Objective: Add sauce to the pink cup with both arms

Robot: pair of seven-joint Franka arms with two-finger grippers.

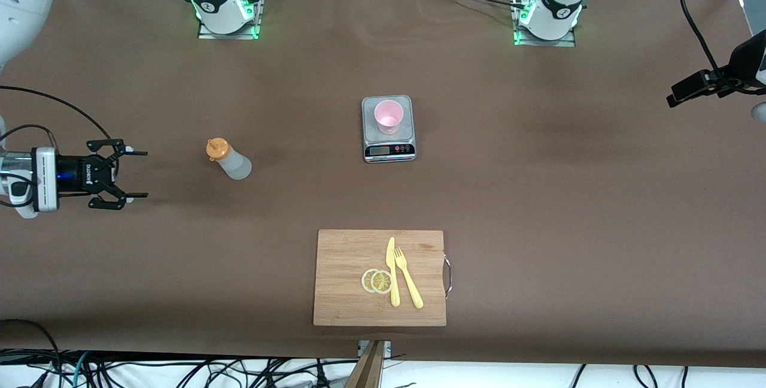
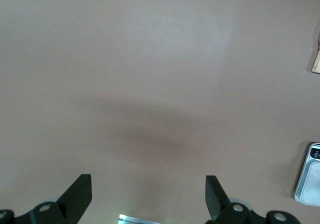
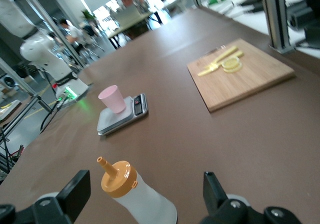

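The sauce bottle (image 1: 230,160), whitish with an orange cap, stands on the table toward the right arm's end. My right gripper (image 1: 136,173) is level with it, open and empty, fingers pointing at the bottle with a gap between. In the right wrist view the bottle (image 3: 137,201) sits between my open fingers (image 3: 75,189), untouched. The pink cup (image 1: 389,117) stands on a small scale (image 1: 389,151) at mid-table; it also shows in the right wrist view (image 3: 112,99). My left gripper (image 2: 148,194) is open and empty, up over bare table at the left arm's end (image 1: 694,88).
A wooden cutting board (image 1: 347,280) lies nearer the front camera than the scale, with two lemon slices (image 1: 377,281), a yellow knife (image 1: 392,274) and a yellow fork (image 1: 409,280). The scale's edge (image 2: 311,176) shows in the left wrist view.
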